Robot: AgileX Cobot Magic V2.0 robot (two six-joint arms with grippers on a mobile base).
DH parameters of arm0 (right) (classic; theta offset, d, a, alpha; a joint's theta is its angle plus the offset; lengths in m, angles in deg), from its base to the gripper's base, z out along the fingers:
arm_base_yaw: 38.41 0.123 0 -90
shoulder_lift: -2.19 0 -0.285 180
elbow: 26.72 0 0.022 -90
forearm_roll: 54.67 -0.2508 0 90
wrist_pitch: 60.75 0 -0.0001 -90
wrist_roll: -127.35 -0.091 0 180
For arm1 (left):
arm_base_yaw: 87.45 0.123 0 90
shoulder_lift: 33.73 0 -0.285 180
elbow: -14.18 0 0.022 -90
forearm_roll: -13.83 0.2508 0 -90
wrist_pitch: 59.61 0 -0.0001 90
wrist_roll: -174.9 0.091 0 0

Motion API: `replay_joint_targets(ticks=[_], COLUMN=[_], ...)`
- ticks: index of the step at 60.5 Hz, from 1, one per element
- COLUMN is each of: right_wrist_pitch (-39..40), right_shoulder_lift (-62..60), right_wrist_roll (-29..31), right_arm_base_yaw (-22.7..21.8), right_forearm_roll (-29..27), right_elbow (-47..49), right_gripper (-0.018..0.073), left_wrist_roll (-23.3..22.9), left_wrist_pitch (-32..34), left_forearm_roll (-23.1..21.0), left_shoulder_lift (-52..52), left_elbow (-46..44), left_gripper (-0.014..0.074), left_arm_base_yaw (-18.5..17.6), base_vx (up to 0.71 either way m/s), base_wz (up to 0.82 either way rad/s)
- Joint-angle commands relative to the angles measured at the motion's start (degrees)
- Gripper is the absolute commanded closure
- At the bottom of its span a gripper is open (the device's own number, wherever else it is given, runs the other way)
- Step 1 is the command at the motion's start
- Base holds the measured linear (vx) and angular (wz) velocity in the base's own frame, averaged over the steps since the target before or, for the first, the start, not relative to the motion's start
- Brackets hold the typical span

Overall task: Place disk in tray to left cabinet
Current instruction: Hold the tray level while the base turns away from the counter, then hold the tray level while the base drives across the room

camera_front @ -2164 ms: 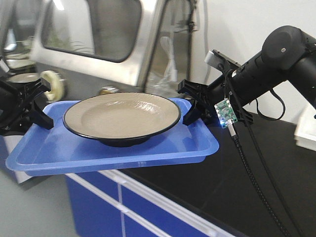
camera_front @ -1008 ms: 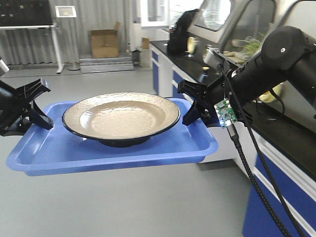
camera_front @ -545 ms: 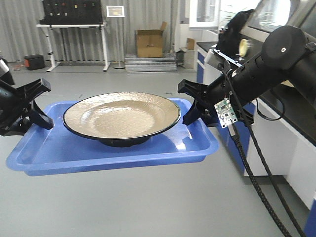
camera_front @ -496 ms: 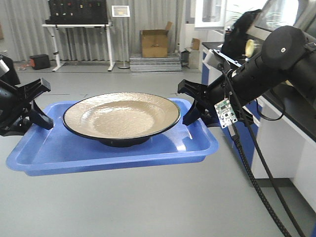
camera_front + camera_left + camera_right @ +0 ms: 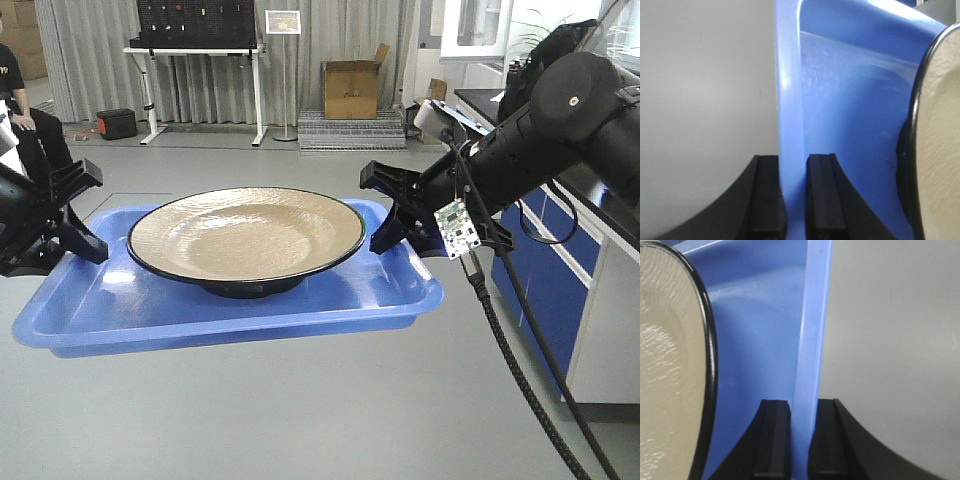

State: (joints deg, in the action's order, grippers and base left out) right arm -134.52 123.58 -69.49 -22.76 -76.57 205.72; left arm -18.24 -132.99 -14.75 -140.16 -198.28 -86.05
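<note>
Tray (image 5: pixel 120 300) with disk (image 5: pixel 245 235), pinched by left end effector (image 5: pixel 794 192), right end effector (image 5: pixel 799 437); cardboard box (image 5: pixel 352 90) beyond.

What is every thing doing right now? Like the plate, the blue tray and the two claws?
disk: right way up, sitting in the tray.
tray: held in the air over the floor, clamped at both ends.
left gripper: shut on the tray's left rim.
right gripper: shut on the tray's right rim.
cardboard box: on a low slatted platform far behind, flap up.
</note>
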Motion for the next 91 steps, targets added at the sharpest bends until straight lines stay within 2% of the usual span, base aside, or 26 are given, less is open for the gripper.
replay_joint_targets(ticks=[1,91], right_wrist_pitch=[0.4,0.5], right_shoulder_lift=[-3.9,-3.9], right_wrist_roll=[0.6,0.6], right_arm_base_yaw=[1.5,1.5], right_forearm_roll=[-8.5,-8.5], right_elbow=[2.0,2.0], right_gripper=[0.0561,0.0561], left_wrist_roll=[-0.7,-0.7], left_wrist_pitch=[3.2,3.2], left_forearm_roll=[-9.9,-9.9], left_shoulder_lift=[3.4,3.4], left_elbow=[-2.2,-2.2], left_gripper=[0.0599,0.0599], left_arm_base_yaw=[-1.6,-1.6], base_vx=[0.38,0.48], base_wz=[0.03,0.0])
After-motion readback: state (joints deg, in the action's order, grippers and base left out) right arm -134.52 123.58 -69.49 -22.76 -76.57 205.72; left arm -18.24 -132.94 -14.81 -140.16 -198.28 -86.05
